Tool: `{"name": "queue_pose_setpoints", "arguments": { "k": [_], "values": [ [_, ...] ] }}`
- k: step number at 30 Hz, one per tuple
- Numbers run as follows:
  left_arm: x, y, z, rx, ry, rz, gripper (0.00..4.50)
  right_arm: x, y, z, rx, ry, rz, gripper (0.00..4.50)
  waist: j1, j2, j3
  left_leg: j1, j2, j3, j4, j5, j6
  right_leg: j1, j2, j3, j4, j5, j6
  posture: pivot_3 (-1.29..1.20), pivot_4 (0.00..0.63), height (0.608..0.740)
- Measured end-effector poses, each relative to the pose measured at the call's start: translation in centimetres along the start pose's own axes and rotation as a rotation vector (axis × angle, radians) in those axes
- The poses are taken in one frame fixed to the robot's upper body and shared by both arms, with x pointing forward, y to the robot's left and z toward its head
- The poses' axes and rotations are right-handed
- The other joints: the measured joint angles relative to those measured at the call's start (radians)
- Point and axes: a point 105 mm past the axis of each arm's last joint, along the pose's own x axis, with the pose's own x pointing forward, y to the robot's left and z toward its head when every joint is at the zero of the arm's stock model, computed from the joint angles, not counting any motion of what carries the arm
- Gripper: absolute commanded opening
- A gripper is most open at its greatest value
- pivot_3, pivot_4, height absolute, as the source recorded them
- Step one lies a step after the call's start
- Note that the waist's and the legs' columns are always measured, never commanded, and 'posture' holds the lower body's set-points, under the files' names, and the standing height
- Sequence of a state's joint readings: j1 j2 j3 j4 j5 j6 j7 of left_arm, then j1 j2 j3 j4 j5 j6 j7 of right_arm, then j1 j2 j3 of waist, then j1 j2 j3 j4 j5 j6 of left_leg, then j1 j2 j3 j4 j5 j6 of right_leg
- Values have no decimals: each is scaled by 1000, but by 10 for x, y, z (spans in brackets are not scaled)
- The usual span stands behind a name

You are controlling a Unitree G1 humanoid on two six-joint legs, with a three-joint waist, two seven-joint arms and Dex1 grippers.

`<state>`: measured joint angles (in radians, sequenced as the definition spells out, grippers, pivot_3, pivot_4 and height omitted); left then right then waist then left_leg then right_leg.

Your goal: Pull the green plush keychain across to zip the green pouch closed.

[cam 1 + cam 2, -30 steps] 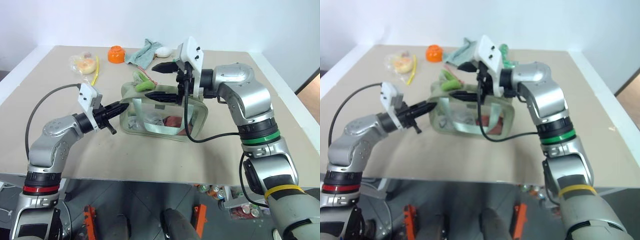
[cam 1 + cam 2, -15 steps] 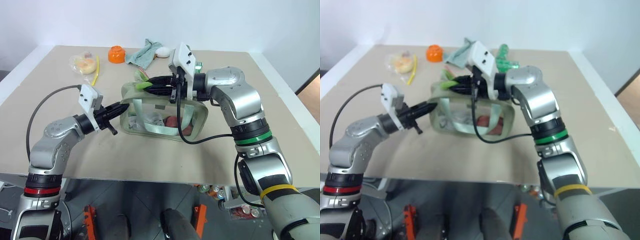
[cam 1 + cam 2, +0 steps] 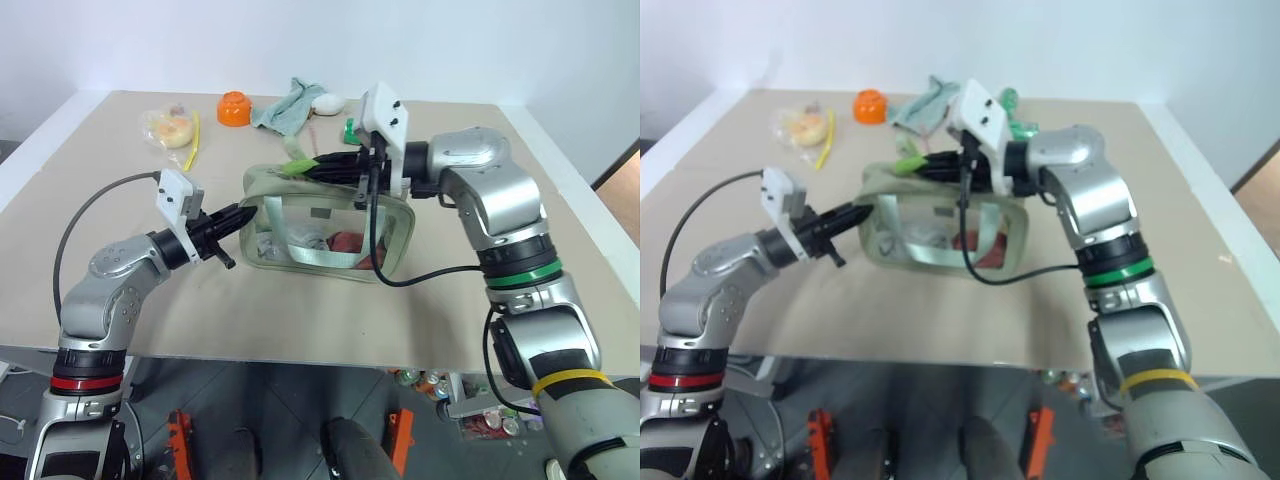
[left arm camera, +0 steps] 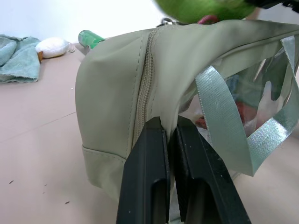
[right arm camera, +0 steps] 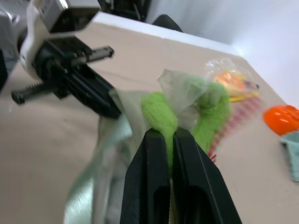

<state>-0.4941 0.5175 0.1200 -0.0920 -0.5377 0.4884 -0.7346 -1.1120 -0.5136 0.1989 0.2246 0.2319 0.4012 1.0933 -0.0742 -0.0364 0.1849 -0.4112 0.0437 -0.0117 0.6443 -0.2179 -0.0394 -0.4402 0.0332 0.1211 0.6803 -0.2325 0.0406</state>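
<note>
Green plush keychain [image 4: 201, 8] top cut off

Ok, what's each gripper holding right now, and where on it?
The right gripper is shut on the green plush keychain, pinching its plush body. The left gripper is shut on the green pouch, pinching the fabric of its end beside the zipper.

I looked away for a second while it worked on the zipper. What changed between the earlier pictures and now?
The right gripper, open a second ago above the green pouch, closed its fingers on the green plush keychain. The left gripper kept its shut hold on the pouch's end fabric. The pouch stayed where it was on the table.
</note>
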Motion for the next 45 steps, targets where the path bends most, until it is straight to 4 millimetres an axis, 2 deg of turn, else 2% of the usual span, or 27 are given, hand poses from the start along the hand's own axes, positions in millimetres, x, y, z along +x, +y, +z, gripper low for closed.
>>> {"name": "queue_pose_setpoints", "arguments": {
  "k": [5,14,18,21,25,30,35,40,45],
  "values": [
    [0,0,1,-8,-9,2,0,-23,-11,-6,-20,46,-52,17,0,0,0,0,0,0,0,0,0,0,0,0,0,0,0,0,150,740],
    [-1,2,1,-7,-9,15,0,-59,-20,-33,36,105,-160,17,-1,0,0,1,0,1,0,0,0,0,0,1,0,0,1,0,150,740],
    [-1,2,1,-7,-7,17,0,-85,-28,-45,60,135,-264,17,0,0,0,0,-1,1,0,0,0,0,0,1,0,0,1,0,150,740],
    [-2,3,1,-3,-4,20,0,-106,-37,-45,64,136,-351,17,-1,0,0,1,-1,1,0,0,0,0,0,2,0,-1,1,0,150,740],
    [-2,4,1,-2,-1,23,0,-124,-39,-52,88,148,-415,17,-1,0,0,2,-1,1,0,0,0,1,0,2,0,-1,2,0,150,740],
    [-2,5,0,-1,4,24,0,-146,-28,-69,144,181,-483,17,0,0,0,2,-1,2,0,0,0,1,0,2,0,-2,3,0,150,740],
    [-1,6,0,10,11,26,0,-166,-9,-91,224,225,-556,17,-2,0,0,3,-1,3,-1,0,0,2,0,4,0,-2,3,0,150,740],
    [0,7,0,9,11,25,0,-168,8,-101,265,249,-584,17,-2,0,0,4,-1,3,0,0,0,3,0,4,0,-1,4,0,150,740],
    [0,7,0,7,9,25,0,-155,29,-125,335,260,-592,17,-3,0,0,4,-1,3,0,0,0,3,0,4,0,-1,4,0,150,740]
  ]
}}
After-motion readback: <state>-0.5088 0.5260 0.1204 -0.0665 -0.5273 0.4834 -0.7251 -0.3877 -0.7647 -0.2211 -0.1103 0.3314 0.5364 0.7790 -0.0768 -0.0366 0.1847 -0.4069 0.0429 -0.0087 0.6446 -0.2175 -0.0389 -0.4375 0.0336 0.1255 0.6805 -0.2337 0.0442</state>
